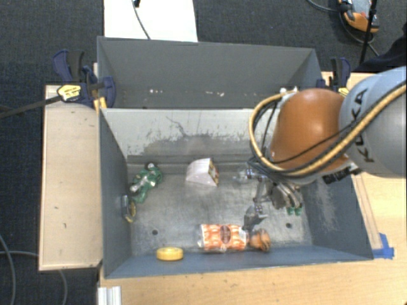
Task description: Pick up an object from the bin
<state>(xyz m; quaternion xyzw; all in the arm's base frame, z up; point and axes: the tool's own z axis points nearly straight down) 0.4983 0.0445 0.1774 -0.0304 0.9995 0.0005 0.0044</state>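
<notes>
My gripper (257, 216) hangs low over the right half of the grey metal bin (117, 170), just above the right end of a crinkled orange-and-white plastic packet (222, 237) lying along the bin's front edge. A small brown rounded lump (259, 240) touches that end. How far my gripper is open, or whether it has hold of anything, I cannot tell. A flat yellow disc (170, 253) sits near the front-left corner, and a crumpled green wrapper (145, 183) lies by the left wall.

One camera, mine: looking down on the whole grey metal bin (203, 68) from above, leaning to one side, standing well back; my arm (375, 126) is entering from the right.
</notes>
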